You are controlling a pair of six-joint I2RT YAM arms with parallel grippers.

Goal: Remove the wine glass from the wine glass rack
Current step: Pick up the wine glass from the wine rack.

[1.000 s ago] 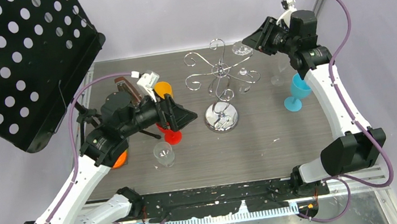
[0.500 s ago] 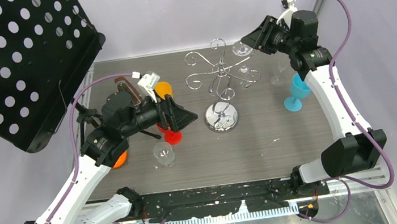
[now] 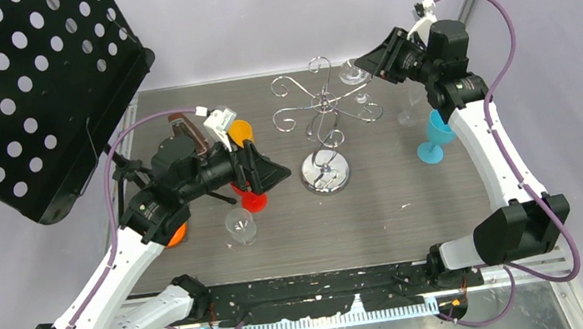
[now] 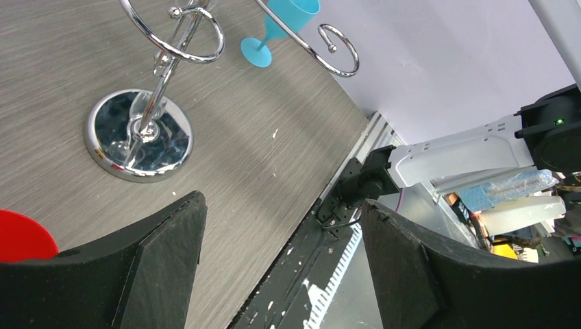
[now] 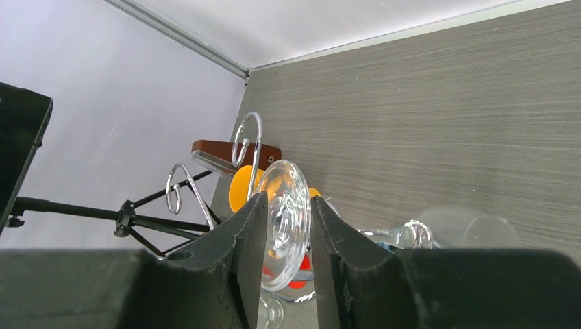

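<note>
Two black fingers (image 5: 246, 260) of the right gripper (image 5: 288, 203) pinch the round flat foot of the clear wine glass (image 5: 282, 226), one finger on each side. In the top view this hand is in the upper right of the frame. The glass foot shows at its tip, right by the end of one curly arm of the wine glass rack (image 3: 323, 110). The view is poor there, so the glass may hang on that arm or be just off it; I cannot tell.

The shiny rack stands in the upper middle of the frame, with its round mirror base on the grey table (image 3: 412, 217).

To the left of that base is the left gripper (image 3: 272, 171). Its fingers are spread wide and it holds nothing. A red glass foot (image 3: 252, 200) sits just below it, and a small clear cup (image 3: 240, 225) is a bit lower.

Near the right arm stands a blue glass (image 3: 435, 134). An orange cup (image 3: 239, 130) is left of the rack. A black stand with holes (image 3: 20, 97) fills the upper left corner.
</note>
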